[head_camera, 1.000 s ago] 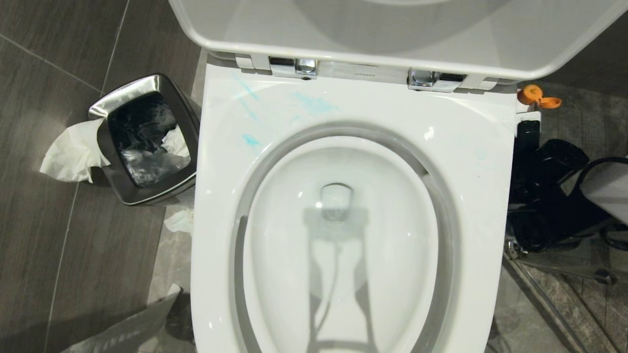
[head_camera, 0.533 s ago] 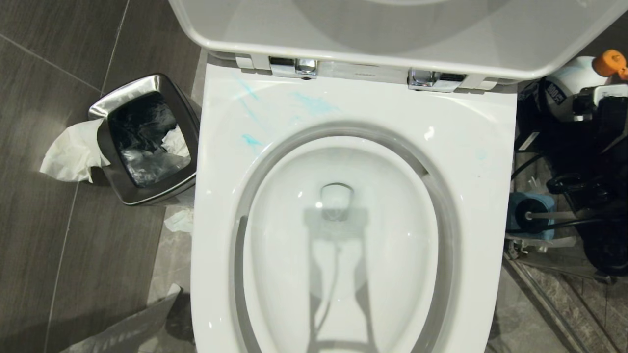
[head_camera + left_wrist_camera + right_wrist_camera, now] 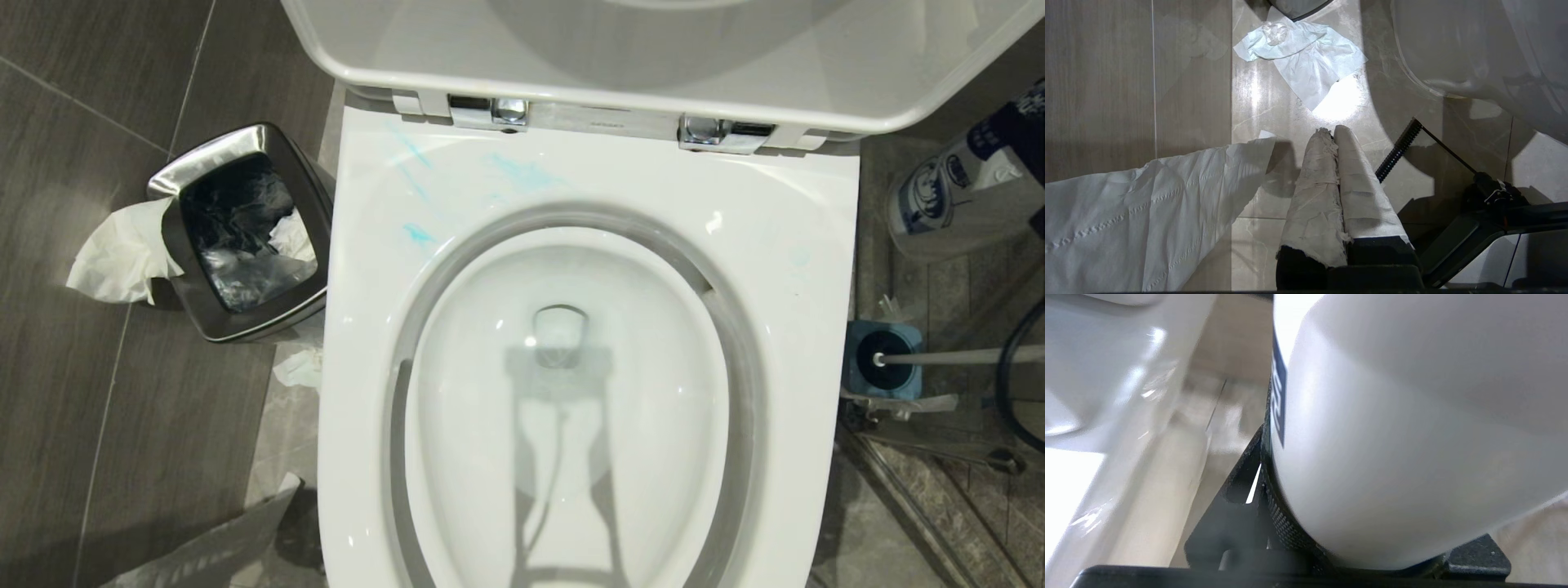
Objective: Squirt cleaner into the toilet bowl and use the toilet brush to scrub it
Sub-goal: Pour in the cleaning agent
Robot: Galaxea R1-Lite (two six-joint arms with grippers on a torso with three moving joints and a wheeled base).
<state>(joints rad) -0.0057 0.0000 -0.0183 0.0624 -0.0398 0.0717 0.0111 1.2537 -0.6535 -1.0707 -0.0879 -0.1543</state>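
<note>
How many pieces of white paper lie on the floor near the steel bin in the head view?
2: one large piece against the steel bin's outer side, one small piece between bin and toilet bowl. More may be hidden.

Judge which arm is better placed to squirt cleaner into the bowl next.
The right. Its tool is shut on the white plastic cleaner bottle, beside the white ceramic toilet bowl. The left tool, paper-wrapped and shut, points at the floor by a crumpled tissue, holding nothing useful.
</note>
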